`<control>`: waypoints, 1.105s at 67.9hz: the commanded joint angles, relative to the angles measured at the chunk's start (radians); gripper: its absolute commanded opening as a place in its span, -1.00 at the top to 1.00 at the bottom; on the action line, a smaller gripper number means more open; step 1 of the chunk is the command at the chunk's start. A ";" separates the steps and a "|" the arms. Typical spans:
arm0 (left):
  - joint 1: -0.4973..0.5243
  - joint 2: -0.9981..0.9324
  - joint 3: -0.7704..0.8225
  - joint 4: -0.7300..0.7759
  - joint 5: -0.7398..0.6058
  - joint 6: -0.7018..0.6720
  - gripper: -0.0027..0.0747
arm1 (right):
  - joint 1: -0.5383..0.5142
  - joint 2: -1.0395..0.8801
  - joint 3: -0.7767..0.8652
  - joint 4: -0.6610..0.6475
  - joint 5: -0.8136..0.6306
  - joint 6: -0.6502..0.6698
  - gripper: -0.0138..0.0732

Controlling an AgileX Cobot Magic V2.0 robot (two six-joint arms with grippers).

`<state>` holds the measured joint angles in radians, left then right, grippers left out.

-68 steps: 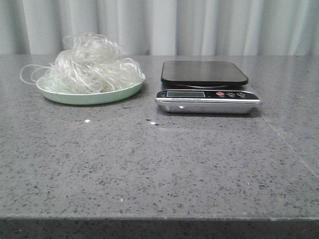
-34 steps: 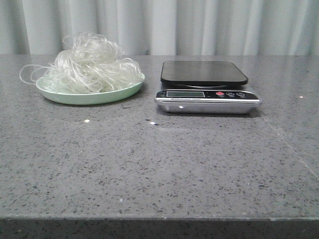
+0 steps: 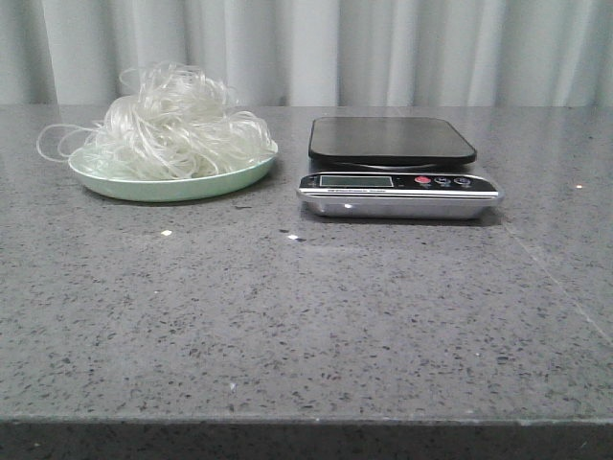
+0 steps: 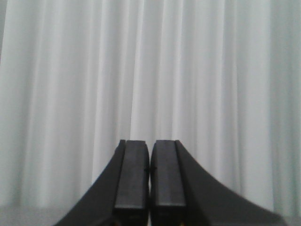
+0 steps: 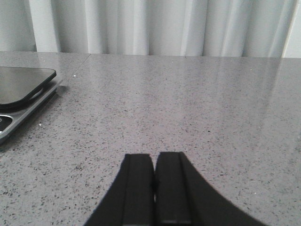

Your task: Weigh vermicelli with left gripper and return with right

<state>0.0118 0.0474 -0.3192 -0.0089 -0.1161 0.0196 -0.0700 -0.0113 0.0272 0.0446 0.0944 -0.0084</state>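
The vermicelli (image 3: pixel 172 125), a fluffy whitish tangle with stray loops, lies heaped on a pale green plate (image 3: pixel 163 185) at the back left of the table. A kitchen scale (image 3: pixel 397 172) with a black platform stands to its right; its platform is bare. Part of the scale also shows in the right wrist view (image 5: pixel 19 94). Neither gripper shows in the front view. My left gripper (image 4: pixel 149 143) is shut and empty, facing a white curtain. My right gripper (image 5: pixel 154 156) is shut and empty, low over the grey table to the right of the scale.
The grey speckled table (image 3: pixel 306 316) has small white specks (image 3: pixel 167 233) in front of the plate. A pale curtain (image 3: pixel 383 48) hangs behind the table. The table's front edge (image 3: pixel 306 419) runs along the bottom of the front view.
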 commanded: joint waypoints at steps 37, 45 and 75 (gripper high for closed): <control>-0.184 0.789 -0.844 -0.011 0.598 0.028 0.22 | -0.006 -0.015 -0.007 -0.002 -0.100 -0.005 0.33; -0.292 0.922 -0.913 -0.011 0.646 0.055 -0.35 | -0.006 -0.015 -0.007 -0.002 -0.121 -0.005 0.33; -0.379 1.423 -1.178 -0.211 0.823 0.055 -0.84 | -0.006 -0.015 -0.007 -0.002 -0.125 -0.005 0.33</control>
<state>-0.3611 1.4141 -1.4237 -0.1827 0.7229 0.0736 -0.0700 -0.0113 0.0272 0.0446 0.0566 -0.0084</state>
